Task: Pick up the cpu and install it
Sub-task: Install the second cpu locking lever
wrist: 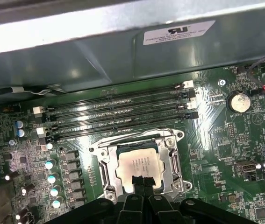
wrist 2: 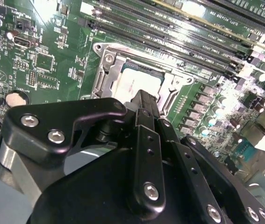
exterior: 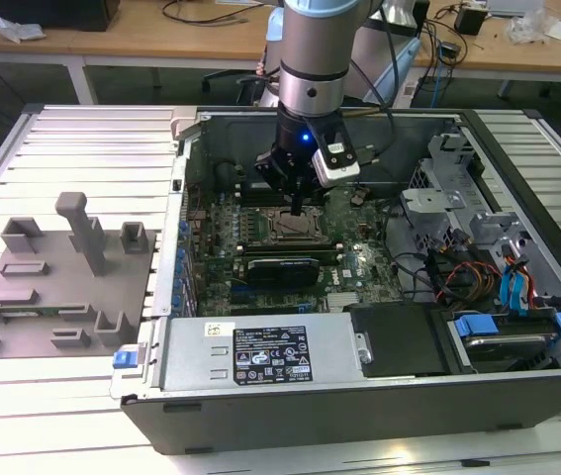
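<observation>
The cpu [wrist: 139, 163], a silvery square chip, lies flat inside the metal-framed socket [wrist: 172, 140] on the green motherboard; in the second wrist view the cpu [wrist 2: 131, 84] shows just past the fingertips. My gripper [wrist: 140, 180] hangs right over the chip's near edge with its two black fingers [wrist 2: 144, 121] pressed together and nothing between them. In the exterior view the gripper [exterior: 298, 206] points straight down at the socket [exterior: 297, 230] in the middle of the open computer case [exterior: 359, 416]. Whether the tips touch the chip I cannot tell.
Memory slots [wrist: 118, 114] run alongside the socket. A black expansion card [exterior: 282, 267] lies close to it. The power supply [exterior: 260, 356] and the drive bays with cables [exterior: 498, 287] fill the case's near side and the exterior view's right. A grey plastic tray [exterior: 62, 287] sits outside the case on the exterior view's left.
</observation>
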`<state>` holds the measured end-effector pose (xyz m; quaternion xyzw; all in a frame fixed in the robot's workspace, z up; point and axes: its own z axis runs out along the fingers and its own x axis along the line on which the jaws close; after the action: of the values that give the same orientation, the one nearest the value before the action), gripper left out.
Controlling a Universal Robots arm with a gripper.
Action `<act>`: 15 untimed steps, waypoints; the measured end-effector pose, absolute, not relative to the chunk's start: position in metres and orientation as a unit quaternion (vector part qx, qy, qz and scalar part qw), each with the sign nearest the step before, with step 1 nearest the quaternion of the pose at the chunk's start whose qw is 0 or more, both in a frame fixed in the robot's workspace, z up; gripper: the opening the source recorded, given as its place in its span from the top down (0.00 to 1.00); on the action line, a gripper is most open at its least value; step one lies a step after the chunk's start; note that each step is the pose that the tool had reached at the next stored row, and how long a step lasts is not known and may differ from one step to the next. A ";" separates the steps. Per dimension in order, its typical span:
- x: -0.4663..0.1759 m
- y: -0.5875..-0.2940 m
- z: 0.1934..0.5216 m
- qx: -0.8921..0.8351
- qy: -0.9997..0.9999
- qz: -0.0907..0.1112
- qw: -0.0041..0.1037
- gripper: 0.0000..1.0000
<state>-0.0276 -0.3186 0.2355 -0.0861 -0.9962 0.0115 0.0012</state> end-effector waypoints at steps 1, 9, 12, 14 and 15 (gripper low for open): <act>-0.028 -0.319 0.236 -0.086 -0.996 0.012 0.001 0.89; -0.028 -0.337 0.235 -0.086 -0.996 0.012 0.001 0.89; -0.028 -0.347 0.235 -0.086 -0.996 0.012 0.001 0.89; -0.028 -0.351 0.235 -0.086 -0.996 0.012 0.001 0.89; -0.028 -0.354 0.235 -0.086 -0.996 0.012 0.001 0.89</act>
<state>-0.0276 -0.3537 0.2355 -0.0861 -0.9962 0.0115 0.0012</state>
